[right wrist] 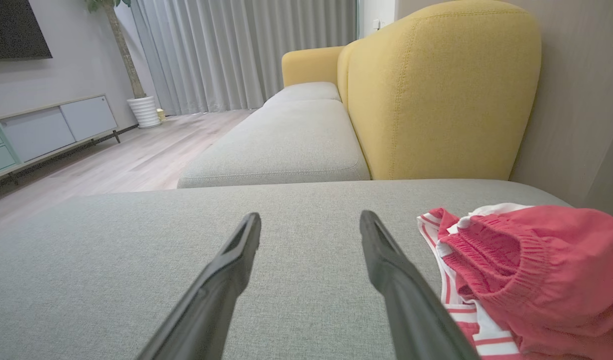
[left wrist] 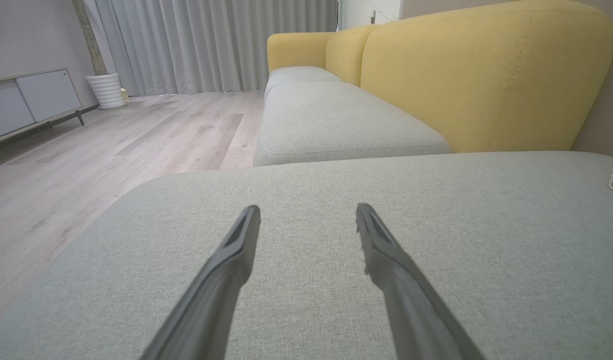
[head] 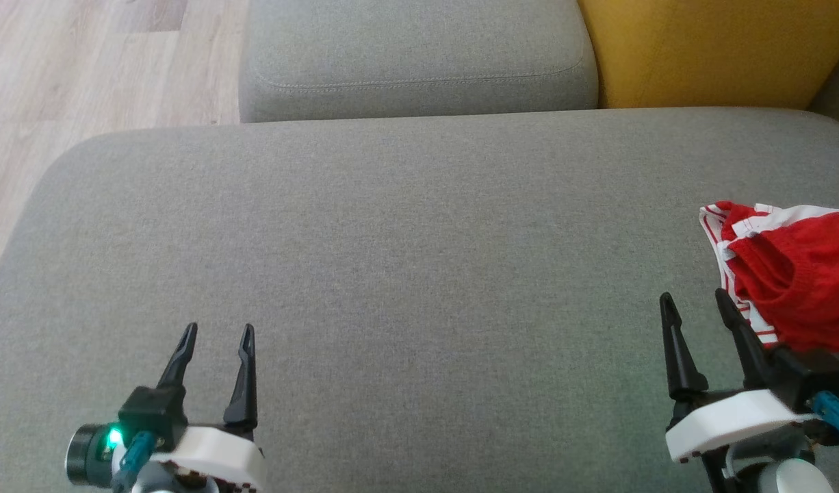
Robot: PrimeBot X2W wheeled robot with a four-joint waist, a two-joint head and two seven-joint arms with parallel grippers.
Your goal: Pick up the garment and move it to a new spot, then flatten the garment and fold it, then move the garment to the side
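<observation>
On the grey cushion, near its right edge, lies the crumpled red garment, partly cut off at the view's border. Over the same cushion the left gripper and right gripper both stand spread apart and empty, the right one just beside the garment.

Left gripper gapes above the grey cushion.

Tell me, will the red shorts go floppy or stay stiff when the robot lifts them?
Probably floppy: the red shorts lie bunched in soft folds on the sofa cushion, so they would likely droop from a pinch. They look like thin knit cloth, so likely light. The ribbed band probably is easy to grip.
</observation>
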